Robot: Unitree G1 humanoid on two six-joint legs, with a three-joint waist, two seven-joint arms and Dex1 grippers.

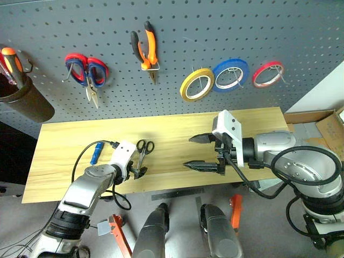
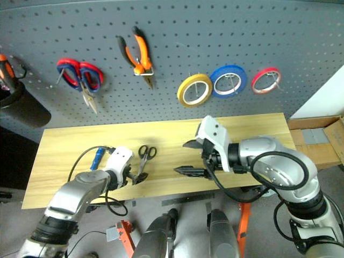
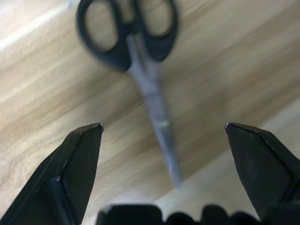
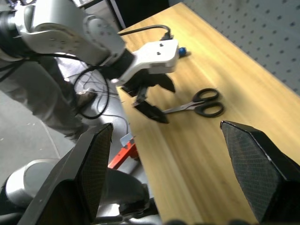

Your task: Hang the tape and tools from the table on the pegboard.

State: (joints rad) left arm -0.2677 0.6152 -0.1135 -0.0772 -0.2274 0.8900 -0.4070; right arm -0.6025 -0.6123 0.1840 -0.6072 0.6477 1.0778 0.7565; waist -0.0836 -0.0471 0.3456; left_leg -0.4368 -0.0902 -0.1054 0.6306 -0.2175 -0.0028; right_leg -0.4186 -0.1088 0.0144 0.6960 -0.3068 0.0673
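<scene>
Black-handled scissors [image 3: 136, 56] lie flat on the table [image 1: 64, 161], blades toward the left gripper [image 1: 138, 172] — jaws wide, lined up to straddle them. Right gripper [image 1: 203, 152] hangs wide, empty.

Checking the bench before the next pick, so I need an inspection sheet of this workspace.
Surface: table, light wood, mostly bare.
Job's things: black-handled scissors and blue-handled screwdriver lie on the table; pliers and yellow tape hang on the pegboard.
Clutter: red-and-blue scissors, blue tape, red tape hanging; black cup at the board's left.
Grippers: left gripper open, over the scissors' blades; right gripper open, empty, above the table.
Cables: black cable loops by the left wrist.
Surroundings: cardboard boxes at right.
</scene>
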